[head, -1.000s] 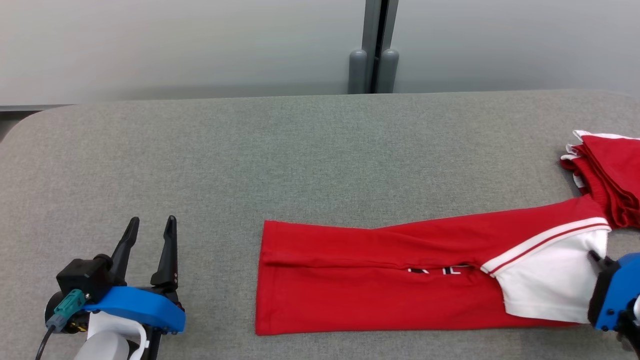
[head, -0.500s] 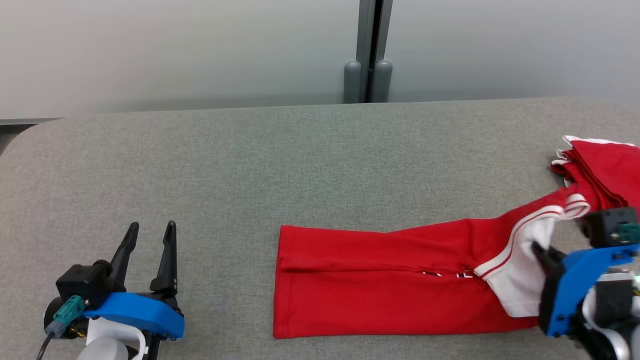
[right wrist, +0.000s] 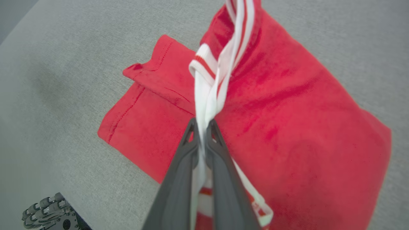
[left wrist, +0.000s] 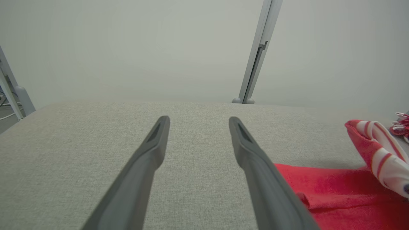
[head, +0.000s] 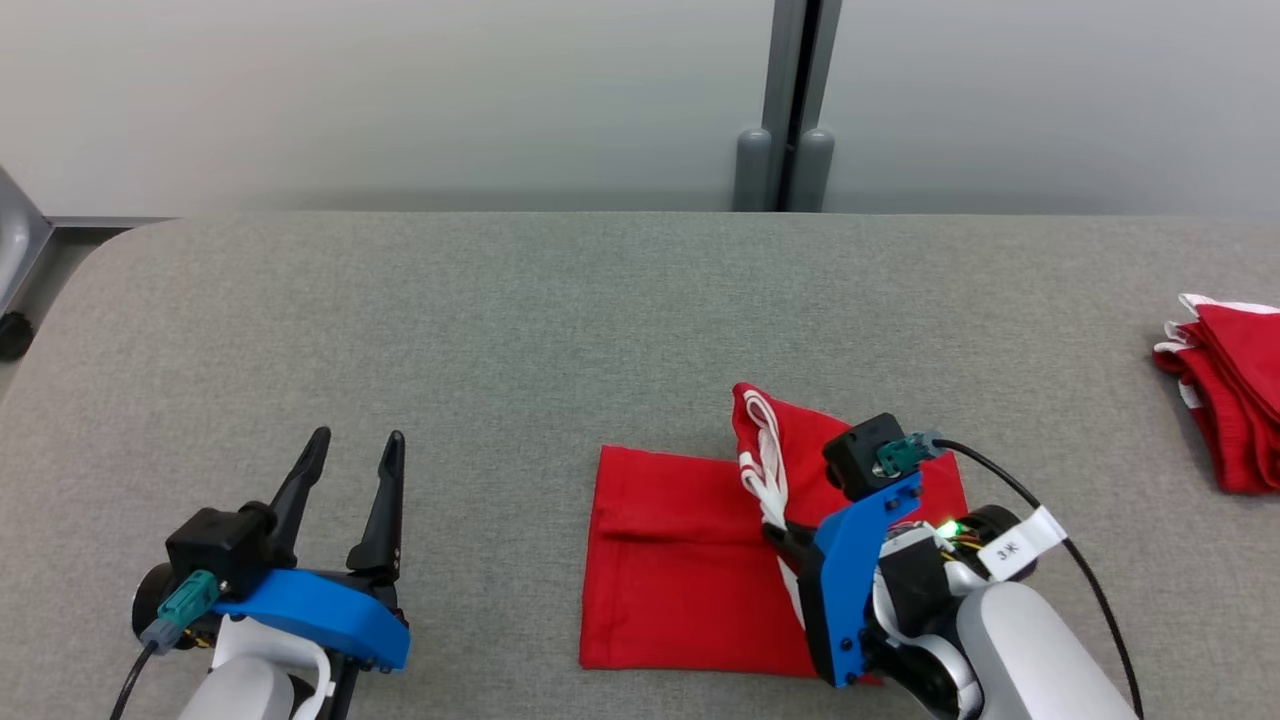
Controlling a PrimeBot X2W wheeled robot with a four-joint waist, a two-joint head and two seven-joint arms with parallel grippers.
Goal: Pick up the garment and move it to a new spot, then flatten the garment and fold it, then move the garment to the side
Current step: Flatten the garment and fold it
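Observation:
The garment (head: 680, 570), a red T-shirt, lies on the grey table to the right of centre, doubled over on itself. My right gripper (head: 785, 535) is shut on its white sleeve with striped trim and holds that end raised over the lower layer. In the right wrist view the gripper (right wrist: 202, 123) pinches the white cloth, with the red garment (right wrist: 287, 121) spread beneath. My left gripper (head: 355, 450) stands open at the lower left, well clear of the shirt and with nothing between its fingers. The left wrist view shows the open gripper (left wrist: 198, 119) and the garment (left wrist: 329, 188) at the lower right.
Folded red shorts (head: 1230, 390) with white stripes lie at the far right of the table (head: 500, 330). A grey post (head: 790, 150) stands behind the table's back edge. The table's rounded left corner is at the upper left.
My right gripper has carried the sleeve end leftward and over the shirt, so the long strip now lies doubled. The head camera has shifted. The left gripper stays open.

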